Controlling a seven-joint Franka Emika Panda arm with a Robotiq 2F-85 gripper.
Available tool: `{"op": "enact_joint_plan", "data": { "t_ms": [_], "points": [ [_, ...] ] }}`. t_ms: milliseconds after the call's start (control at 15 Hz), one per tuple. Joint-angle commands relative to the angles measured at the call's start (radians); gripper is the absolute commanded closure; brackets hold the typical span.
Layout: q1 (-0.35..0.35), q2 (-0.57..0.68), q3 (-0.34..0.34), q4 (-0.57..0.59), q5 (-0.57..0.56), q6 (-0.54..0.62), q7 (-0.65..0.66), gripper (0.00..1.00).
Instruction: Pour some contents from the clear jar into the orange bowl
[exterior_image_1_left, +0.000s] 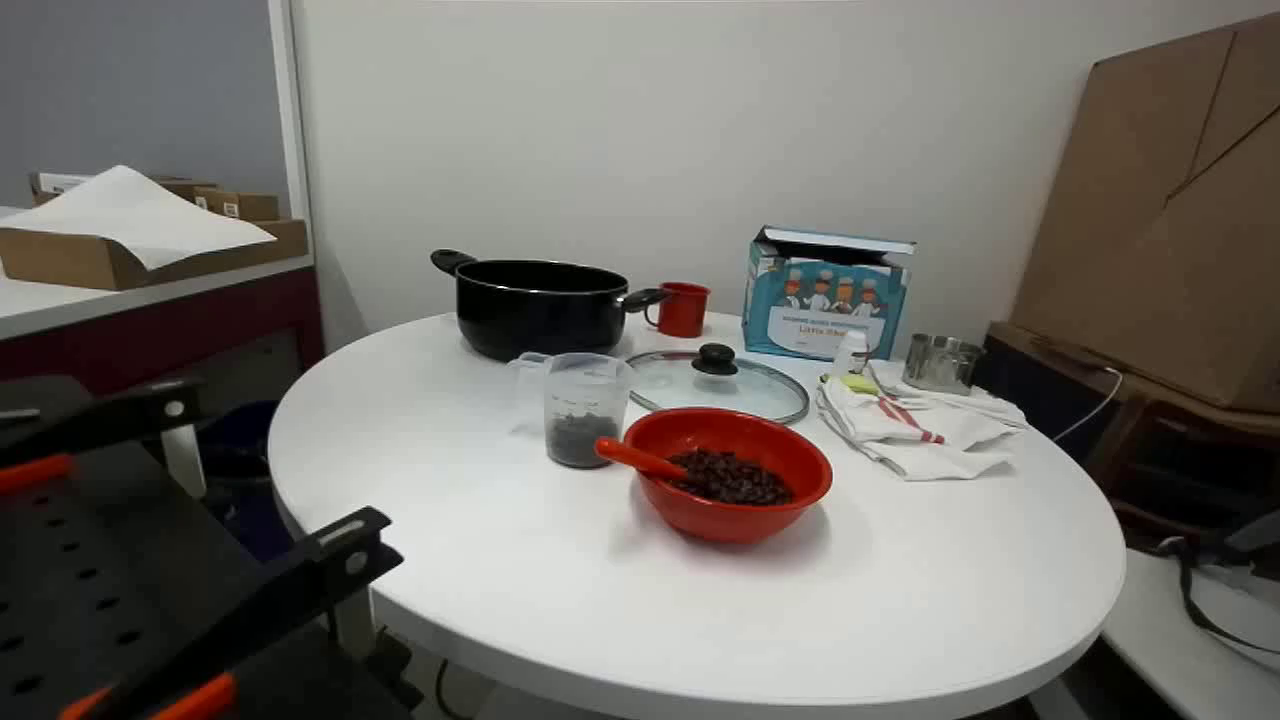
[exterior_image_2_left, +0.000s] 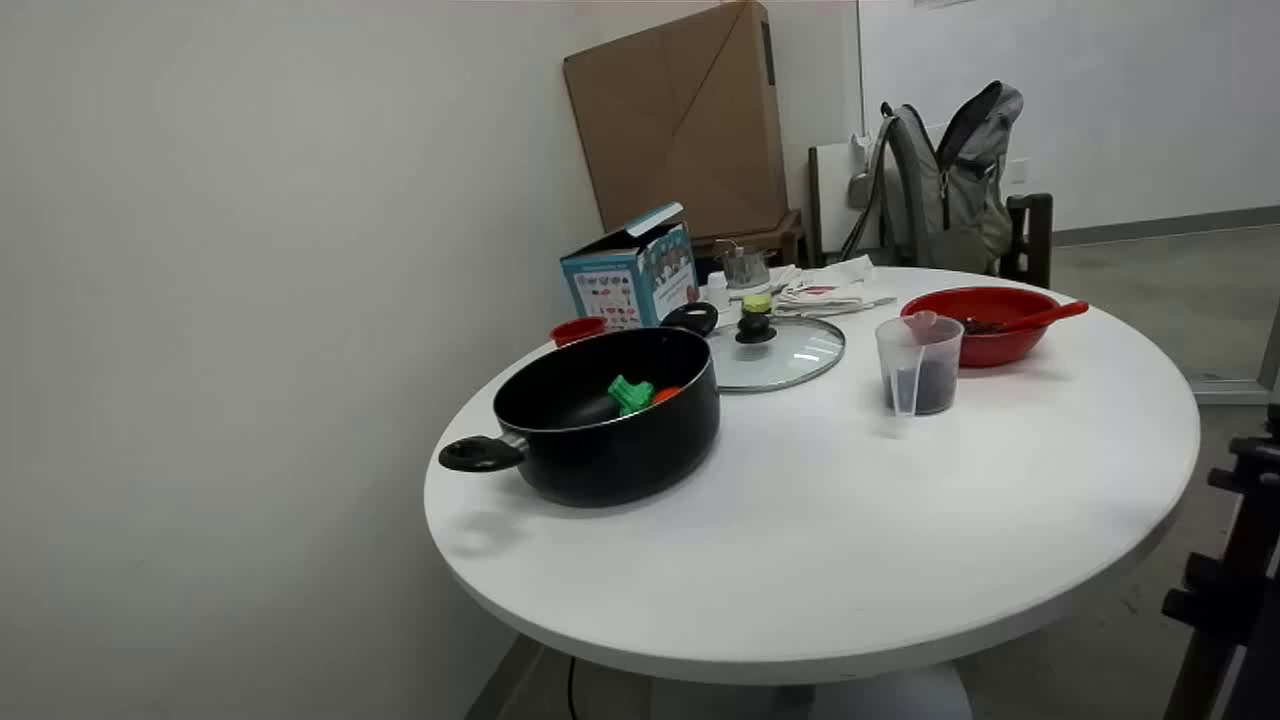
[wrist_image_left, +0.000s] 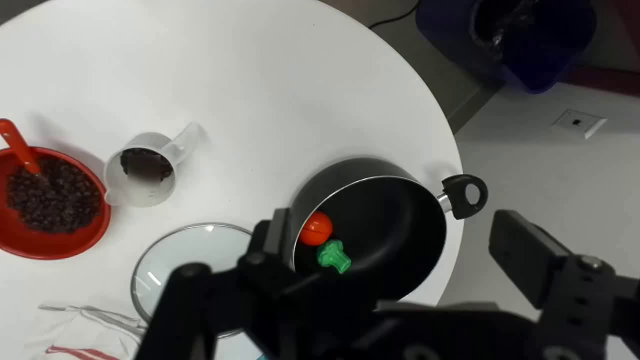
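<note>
The clear jar (exterior_image_1_left: 592, 385) stands upright on the white table in both exterior views (exterior_image_2_left: 918, 365), its handle turned away from the bowl. Dark contents (exterior_image_1_left: 580, 438) fill its lower part. In the wrist view the jar (wrist_image_left: 142, 194) is at the left, with its spout close to the orange bowl (wrist_image_left: 55, 249). The orange bowl (exterior_image_1_left: 725, 520) holds dark beans and a red-orange spoon (exterior_image_1_left: 640, 460); it also shows in an exterior view (exterior_image_2_left: 1000, 350). My gripper (wrist_image_left: 395, 240) is open and empty, high above the black pot. It is out of both exterior views.
The black pot (exterior_image_1_left: 540, 305) holds a red ball (wrist_image_left: 316, 229) and a green toy piece (wrist_image_left: 334, 256). The glass lid (exterior_image_1_left: 720, 385) lies behind the bowl. A red cup (exterior_image_1_left: 682, 310), blue box (exterior_image_1_left: 825, 295), cloth (exterior_image_1_left: 915, 430) and metal pot (exterior_image_1_left: 940, 362) stand farther back.
</note>
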Motion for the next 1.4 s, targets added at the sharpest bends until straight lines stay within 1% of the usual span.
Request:
{"op": "enact_joint_plan", "data": {
  "t_ms": [0,667,867,1000,1200,1333],
  "points": [
    [0.002,0.000,-0.002,0.002,-0.002,-0.003,0.001,0.00],
    [0.002,0.000,-0.002,0.003,-0.002,-0.003,0.001,0.00],
    [-0.018,0.000,0.006,-0.039,0.051,0.128,0.108,0.00],
    [-0.034,0.012,0.008,-0.069,0.066,0.215,0.166,0.00],
    [-0.059,0.064,0.002,-0.127,0.090,0.361,0.245,0.00],
    [-0.078,0.125,-0.004,-0.163,0.101,0.460,0.298,0.00]
  ]
}}
